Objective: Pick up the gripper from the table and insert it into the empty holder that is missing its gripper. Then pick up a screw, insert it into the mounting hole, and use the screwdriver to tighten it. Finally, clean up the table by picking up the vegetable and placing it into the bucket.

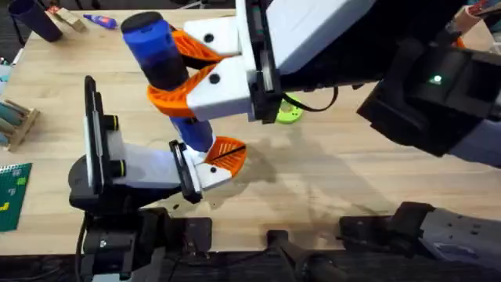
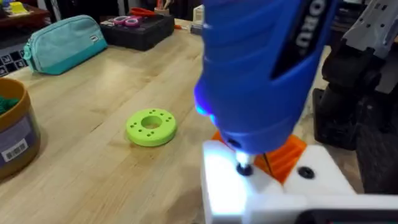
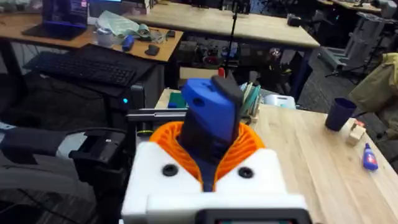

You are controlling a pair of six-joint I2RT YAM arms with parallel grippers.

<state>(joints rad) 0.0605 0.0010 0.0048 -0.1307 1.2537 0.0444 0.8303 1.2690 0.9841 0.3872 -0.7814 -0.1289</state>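
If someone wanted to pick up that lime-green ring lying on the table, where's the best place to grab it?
Probably across its outer rim, coming straight down from above. The lime-green ring lies flat on the table with bare wood all round, so its low sides are hard to pinch from the side.

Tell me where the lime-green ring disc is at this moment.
In the overhead view, the lime-green ring disc lies flat on the table near the middle, partly hidden behind the right gripper's white housing.

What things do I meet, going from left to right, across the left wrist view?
Bucket at the edge, nearer → teal pouch → lime-green ring disc → blue screwdriver.
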